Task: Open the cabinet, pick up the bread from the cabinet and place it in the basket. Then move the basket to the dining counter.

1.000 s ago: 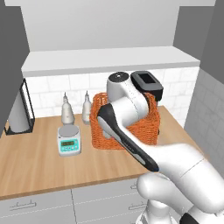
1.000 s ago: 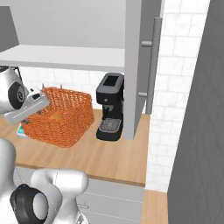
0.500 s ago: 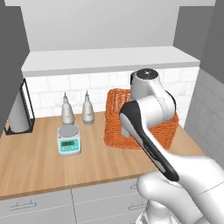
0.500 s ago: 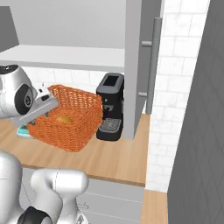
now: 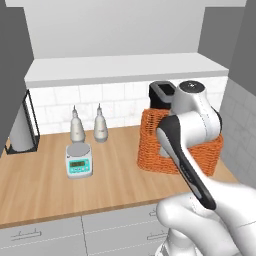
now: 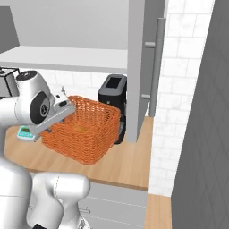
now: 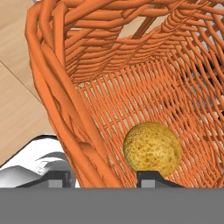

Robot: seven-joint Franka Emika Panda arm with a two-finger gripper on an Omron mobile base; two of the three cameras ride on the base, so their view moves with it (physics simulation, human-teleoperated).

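Sliding right along the wood counter, the basket [image 5: 161,150] had travelled with me toward the coffee machine [image 6: 114,103]. My fingers [image 7: 151,177] straddled its near wall, gripping the wicker. The cabinet [image 6: 141,67] door stood open and the bread [image 7: 152,148] already lay inside the basket. Carrying it to the dining counter remained.

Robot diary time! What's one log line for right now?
bread: inside basket | claw: fingers astride basket wall, gripping it | basket: on wood counter beside coffee machine | cabinet: door open
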